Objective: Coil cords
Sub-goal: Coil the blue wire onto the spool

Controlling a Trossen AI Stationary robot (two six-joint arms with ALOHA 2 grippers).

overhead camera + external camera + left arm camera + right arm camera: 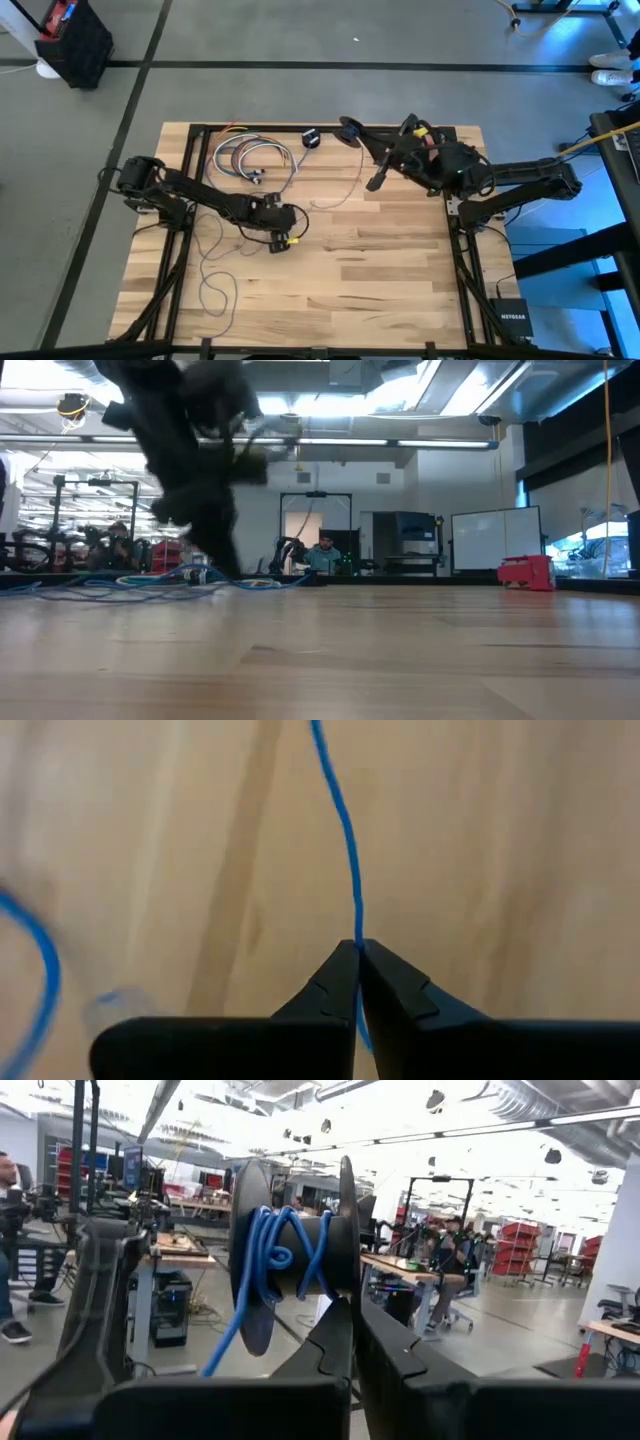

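On the tabletop [380, 270], the left gripper [358, 952] is pinching the blue cord [345, 840] with jaws closed; the right gripper [352, 1315], raised, is clamping a cord-wound spool [295, 1255]

left gripper [281, 243] sat left of table [380, 270] centre, thin cable [345, 850] pinched between its closed tips. loose cable loops [212, 275] lay nearer the front left. wire bundle [250, 158] lay behind the left gripper. right gripper [372, 182] hung at back centre, spool [292, 1255] held beyond its tips.
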